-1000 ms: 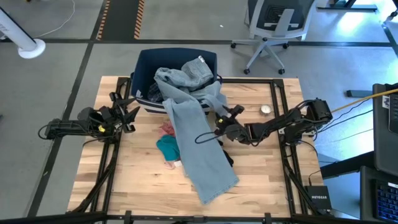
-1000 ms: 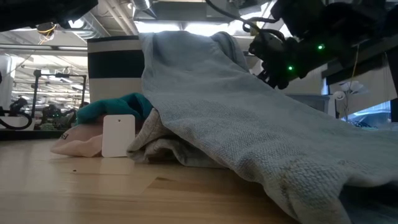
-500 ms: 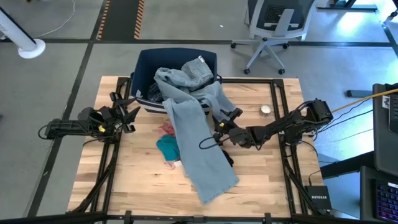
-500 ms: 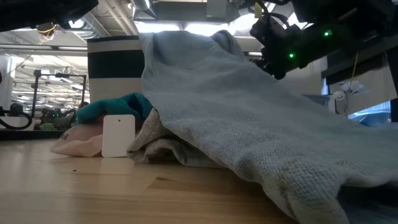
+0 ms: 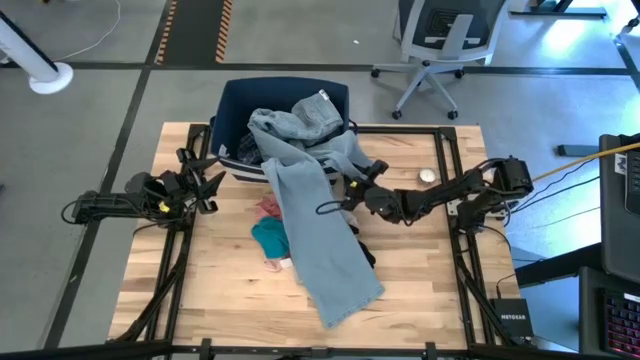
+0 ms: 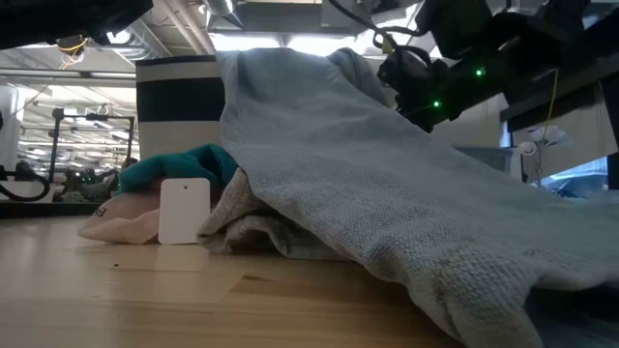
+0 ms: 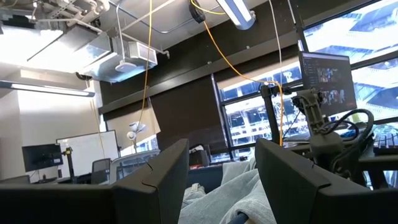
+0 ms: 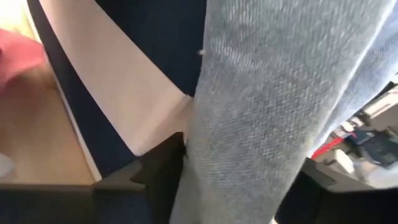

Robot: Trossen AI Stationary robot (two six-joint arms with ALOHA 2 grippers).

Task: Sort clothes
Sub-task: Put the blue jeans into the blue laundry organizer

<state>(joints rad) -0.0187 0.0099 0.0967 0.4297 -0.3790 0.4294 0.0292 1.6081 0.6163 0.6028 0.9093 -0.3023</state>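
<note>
Pale blue-grey denim piece (image 5: 318,215): draped from the navy fabric bin (image 5: 236,112) at the table's far edge, out over its rim and down across the wooden table (image 5: 420,280) toward the near side. Seen level from the table top (image 6: 387,193) as a long slope of cloth. Pink piece (image 5: 267,209) and teal piece (image 5: 268,238) lying just beside its left edge, partly tucked under.

Right gripper (image 5: 352,190): at the denim's right edge near the bin, fingers either side of a fold of the cloth (image 8: 261,106); whether truly pinching, cannot tell.

Left gripper (image 5: 207,176): off the clothes at the table's left side, fingers (image 7: 155,186) spread, empty.
</note>
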